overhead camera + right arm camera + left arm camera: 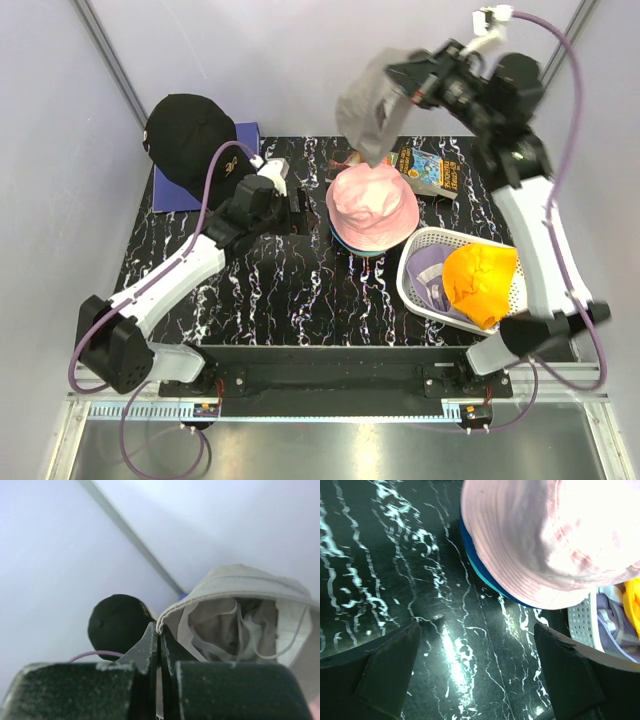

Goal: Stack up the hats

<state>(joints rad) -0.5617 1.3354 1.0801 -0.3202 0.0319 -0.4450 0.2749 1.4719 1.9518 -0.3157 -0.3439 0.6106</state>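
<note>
1. The right pincer [402,82] is raised high over the far side of the surface [250,290]. It is clenched on the brim of a grey bucket hat [372,108]. In the right wrist view its fingers [150,645] press flat together on the brim edge, and the hat's [240,610] hollow inside faces the camera.
2. The grey hat hangs in the air, above and just behind the pink bucket hat [372,205].
3. The pink hat lies on top of a pile at the middle of the surface. The rims of a blue hat [470,550] and a teal hat [482,572] show beneath it.
4. The left pincer [476,630] is low over the surface just left of the pile. It is released, with its jaws spread wide and nothing between them.
5. A white perforated basket [415,250] sits right of the pile and holds an orange hat [480,280] and a lavender hat [435,275].
6. A black baseball cap [185,135] sits at the far left corner.
7. A snack packet [430,172] lies behind the basket.
</note>
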